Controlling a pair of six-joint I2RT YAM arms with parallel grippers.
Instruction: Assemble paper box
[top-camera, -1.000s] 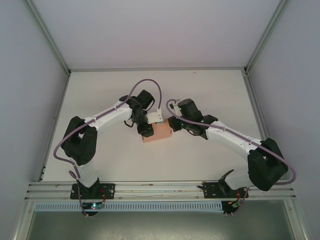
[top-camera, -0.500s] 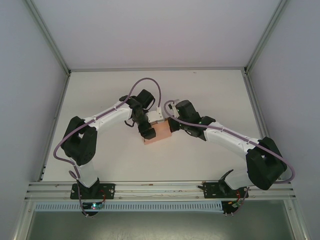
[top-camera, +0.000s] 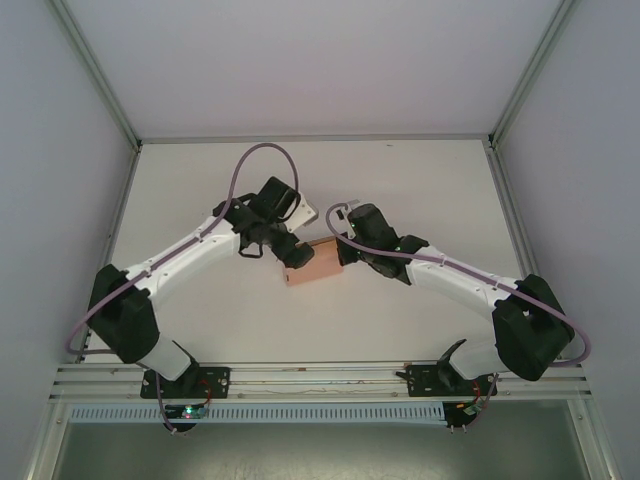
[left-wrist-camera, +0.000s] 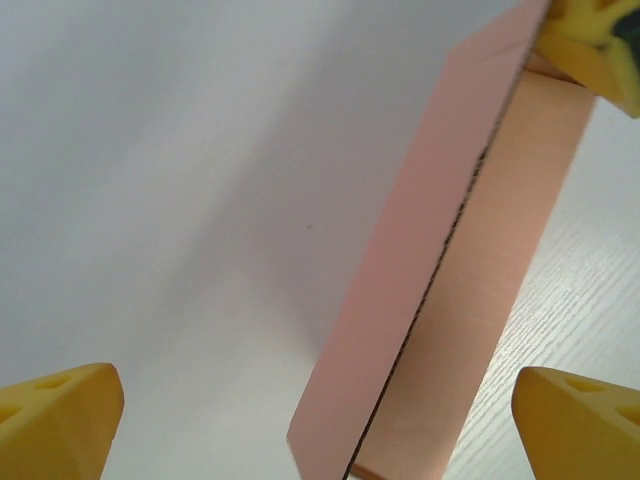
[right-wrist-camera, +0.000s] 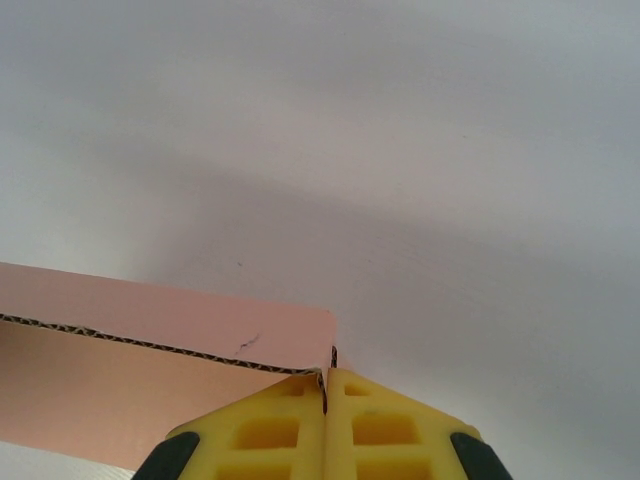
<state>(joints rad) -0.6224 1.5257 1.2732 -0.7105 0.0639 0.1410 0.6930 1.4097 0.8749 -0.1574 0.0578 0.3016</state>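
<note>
Top external view: your left gripper (top-camera: 292, 257) hangs just beside the paper box (top-camera: 318, 266), its fingers (left-wrist-camera: 60, 420) spread wide, clear of the card. The box sits mid-table (top-camera: 400, 190). Your right gripper (right-wrist-camera: 325, 392), pressed together, seems to pinch the box's right corner.

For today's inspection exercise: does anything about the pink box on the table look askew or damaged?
One panel of the paper box stands ajar from the rest, its corrugated edge bare, so the box looks unclosed. The right end effector pinches a corner of it; the left end effector is open.
</note>
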